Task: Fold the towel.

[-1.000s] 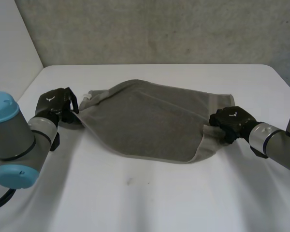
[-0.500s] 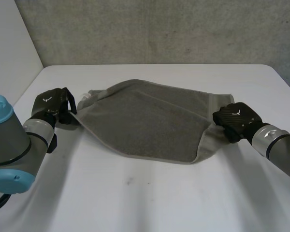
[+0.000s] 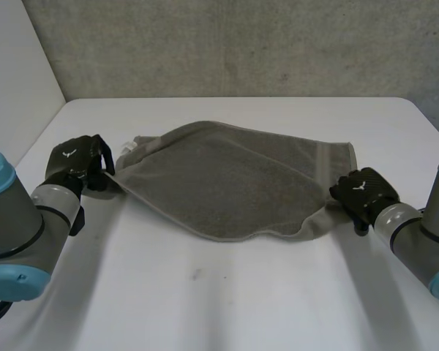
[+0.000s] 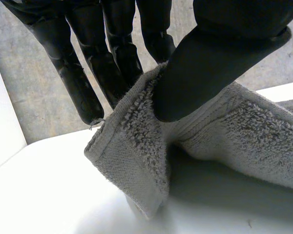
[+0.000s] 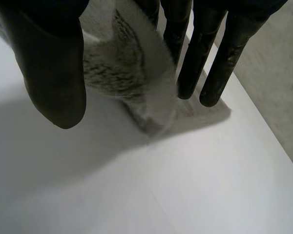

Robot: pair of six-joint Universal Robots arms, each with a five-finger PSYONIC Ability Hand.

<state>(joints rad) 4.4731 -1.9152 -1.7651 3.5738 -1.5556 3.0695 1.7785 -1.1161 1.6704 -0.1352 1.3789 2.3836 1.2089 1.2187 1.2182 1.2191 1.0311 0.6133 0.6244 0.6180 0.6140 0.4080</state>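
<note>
A grey towel (image 3: 227,175) lies across the middle of the white table (image 3: 227,307), its near layer folded over in a sagging curve. My left hand (image 3: 77,161) is at the towel's left corner. In the left wrist view its thumb (image 4: 210,63) presses the thick folded edge of the towel (image 4: 136,141) against its fingers (image 4: 83,83), lifting it off the table. My right hand (image 3: 362,191) sits at the towel's right end. There the towel (image 5: 132,73) bunches loosely between the thumb (image 5: 53,63) and the straight fingers (image 5: 224,53), which stand apart.
A concrete wall (image 3: 241,44) stands behind the table's far edge, and a white side panel (image 3: 14,66) rises at the left. The table's right edge curves away near my right arm (image 3: 417,234).
My right hand has drawn back to the right, and its fingers have spread. The towel's near fold has sagged lower. My left hand has barely shifted.
</note>
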